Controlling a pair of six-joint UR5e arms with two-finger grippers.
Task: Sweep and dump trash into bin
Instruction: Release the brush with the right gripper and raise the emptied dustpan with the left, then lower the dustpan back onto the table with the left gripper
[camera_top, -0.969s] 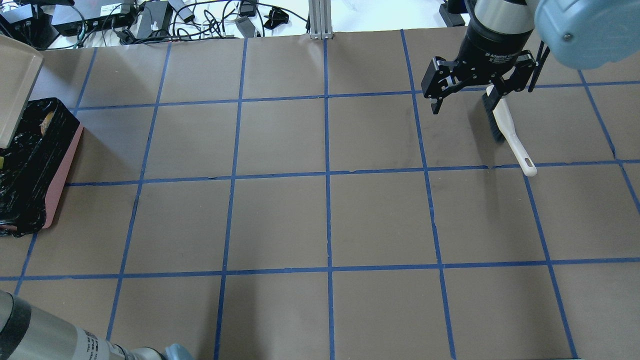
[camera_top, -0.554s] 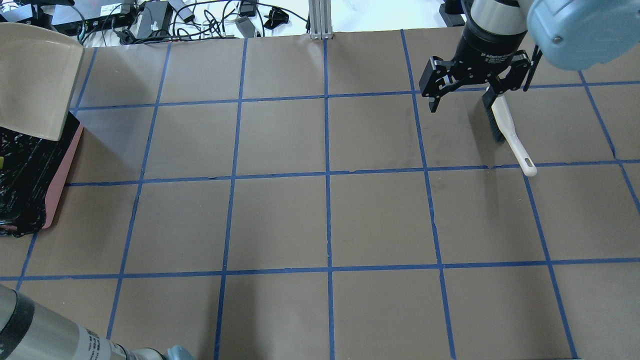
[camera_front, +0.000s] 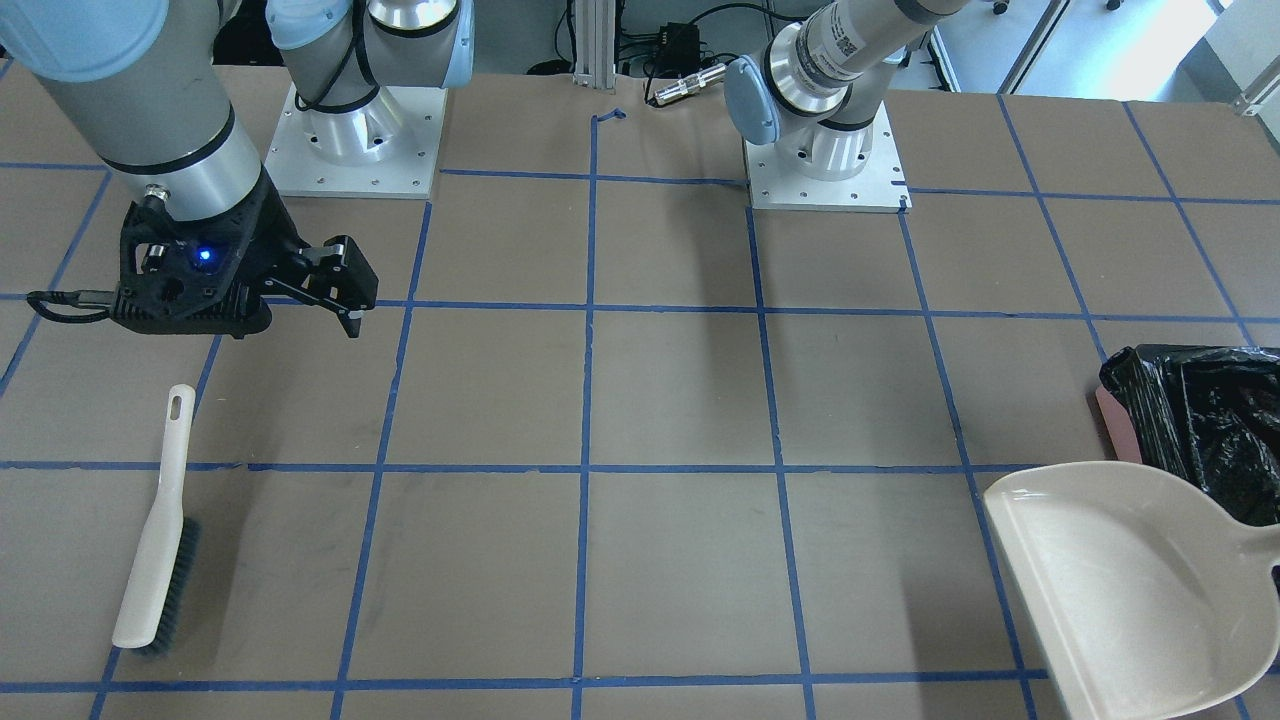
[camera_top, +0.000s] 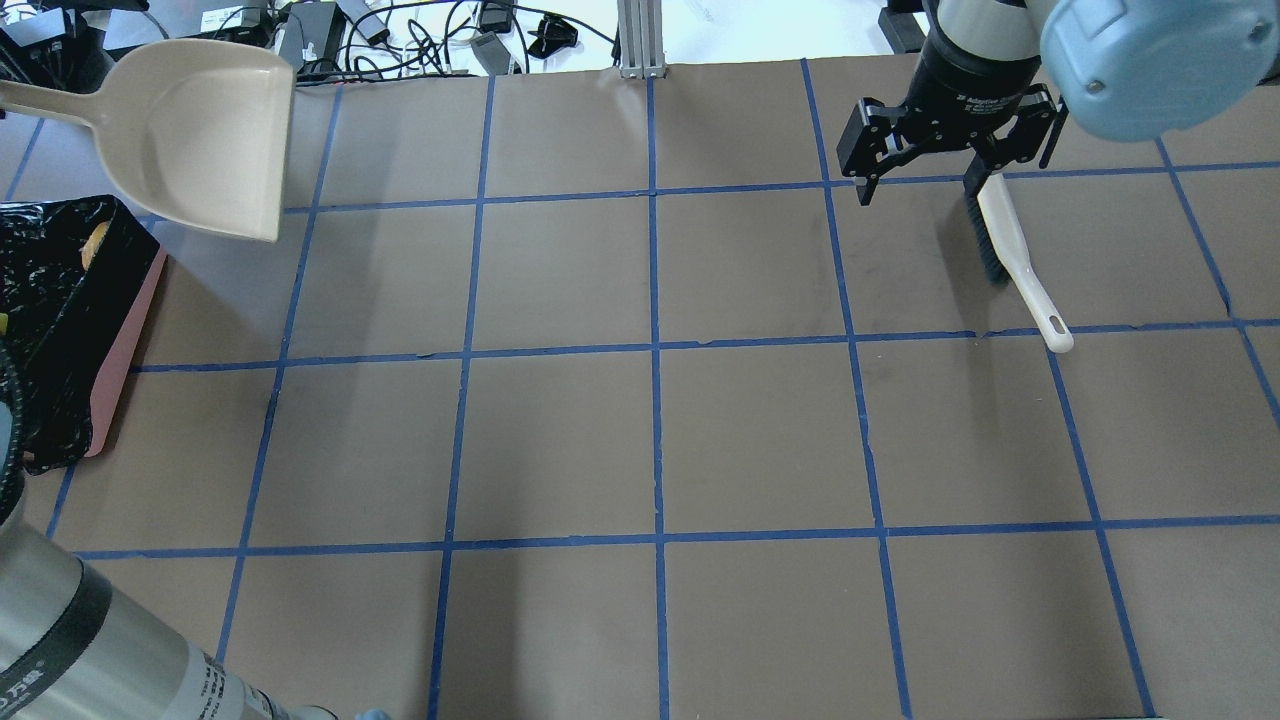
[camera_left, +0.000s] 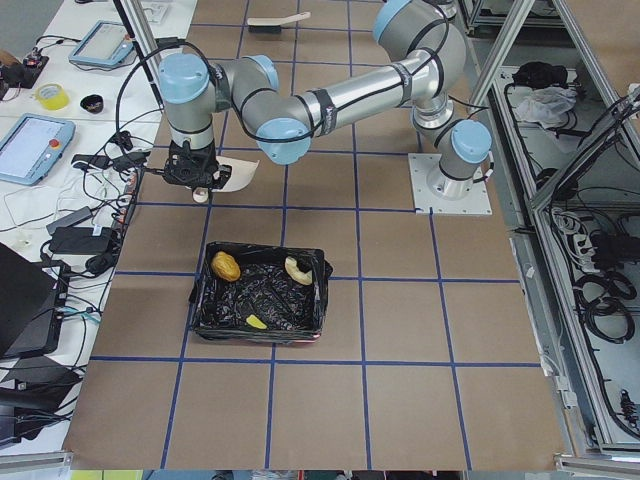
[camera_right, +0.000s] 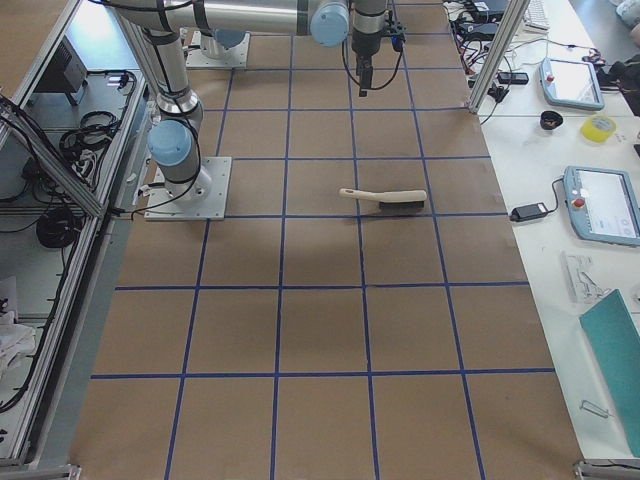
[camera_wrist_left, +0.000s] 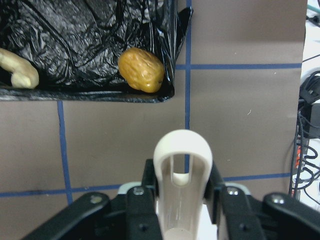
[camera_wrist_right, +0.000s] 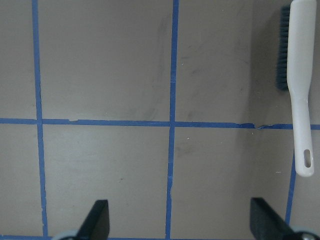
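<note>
The bin (camera_top: 125, 345) is pink with a black bag and stands at the table's left edge; it also shows in the left side view (camera_left: 205, 300). The trash lies inside it: a golden-brown lump (camera_left: 226, 266), a pale crescent (camera_left: 297, 268) and a yellow wedge (camera_left: 256, 322). The left wrist view shows the lump (camera_wrist_left: 141, 69) and the crescent (camera_wrist_left: 19, 70). My left gripper (camera_wrist_left: 182, 200) is shut on the handle of the beige dustpan (camera_top: 190, 130), which is empty and held in the air beyond the bin. My right gripper (camera_top: 920, 185) is open and empty above the brush (camera_top: 1005, 240).
The white brush with dark bristles lies flat on the table at the far right (camera_front: 155, 540). Cables and boxes lie beyond the table's far edge (camera_top: 300, 40). An aluminium post (camera_top: 640, 40) stands at the far middle. Both arm bases (camera_front: 825, 150) are bolted on the robot's side.
The dustpan has swung away from over the bin, toward the far side and the right, and now shows fully with its inside up. My right gripper has drifted slightly farther off the brush.
</note>
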